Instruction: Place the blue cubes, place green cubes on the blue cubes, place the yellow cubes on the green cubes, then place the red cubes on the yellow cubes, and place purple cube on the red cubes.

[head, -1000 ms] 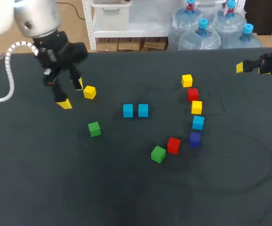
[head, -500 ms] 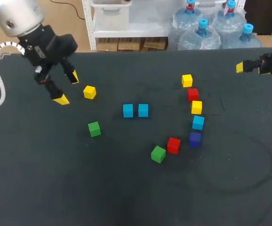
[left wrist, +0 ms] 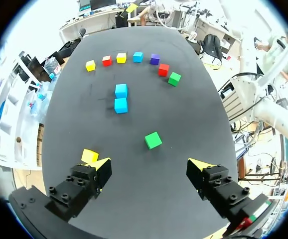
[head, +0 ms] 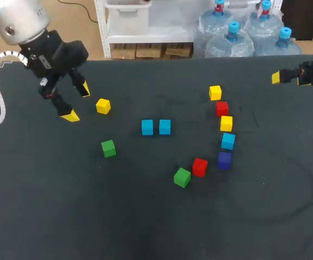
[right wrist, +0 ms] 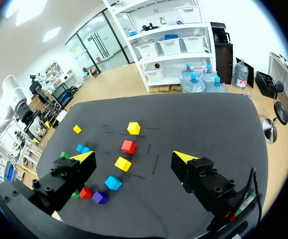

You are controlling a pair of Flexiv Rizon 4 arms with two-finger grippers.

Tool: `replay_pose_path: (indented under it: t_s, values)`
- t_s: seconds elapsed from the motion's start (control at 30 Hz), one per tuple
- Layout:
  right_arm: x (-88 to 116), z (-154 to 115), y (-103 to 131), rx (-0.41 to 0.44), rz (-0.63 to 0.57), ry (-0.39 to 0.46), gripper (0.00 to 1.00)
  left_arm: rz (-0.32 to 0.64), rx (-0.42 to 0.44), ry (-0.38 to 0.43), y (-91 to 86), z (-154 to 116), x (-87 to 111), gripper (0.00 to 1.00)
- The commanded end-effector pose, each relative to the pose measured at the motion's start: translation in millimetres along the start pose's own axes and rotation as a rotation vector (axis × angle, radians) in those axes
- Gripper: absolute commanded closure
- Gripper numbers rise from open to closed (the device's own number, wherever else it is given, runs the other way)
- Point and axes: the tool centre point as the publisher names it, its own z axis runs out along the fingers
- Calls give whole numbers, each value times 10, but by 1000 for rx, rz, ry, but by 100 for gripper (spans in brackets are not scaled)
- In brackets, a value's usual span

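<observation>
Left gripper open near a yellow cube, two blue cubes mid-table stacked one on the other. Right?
Not stacked. The head view shows the two mid-table blue cubes side by side on the table. The rest holds: left gripper open, near a yellow cube.

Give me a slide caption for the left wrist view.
Open left hand above the cubes, a yellow cube beside it and a green cube ahead.

Left arm (head: 22, 20) entering from the far left corner, left gripper (head: 77, 102) tilted downward, yellow-tipped fingers spread wide, nothing between them, right gripper (right wrist: 132, 157) held above the table at the far right side, fingers equally wide apart, empty
</observation>
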Motion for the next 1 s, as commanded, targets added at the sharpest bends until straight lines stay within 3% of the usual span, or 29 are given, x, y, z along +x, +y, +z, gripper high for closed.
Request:
replay_pose_path:
  t_s: [0.03,0.07,0.2,0.3,0.47,0.67,0.8,1.0]
  values:
    - [14,67,46,-25,-58,11,0,2,-2,-1,-7,1,7,0]
    - [25,112,66,-17,-96,29,0,2,-2,-1,-7,1,7,0]
    - [38,204,201,-158,-240,48,0,2,-2,-1,-7,1,7,0]
    - [73,271,279,-191,-446,120,0,2,-2,-1,-7,1,7,0]
    - [156,370,279,-138,-863,243,0,2,-2,-1,-7,1,7,0]
    - [156,402,213,-162,-1152,362,0,2,-2,-1,-7,1,7,0]
    - [105,370,179,-153,-1226,380,0,2,-2,-1,-7,1,7,0]
    - [61,365,152,-121,-1178,358,0,2,-2,-1,-7,1,7,0]
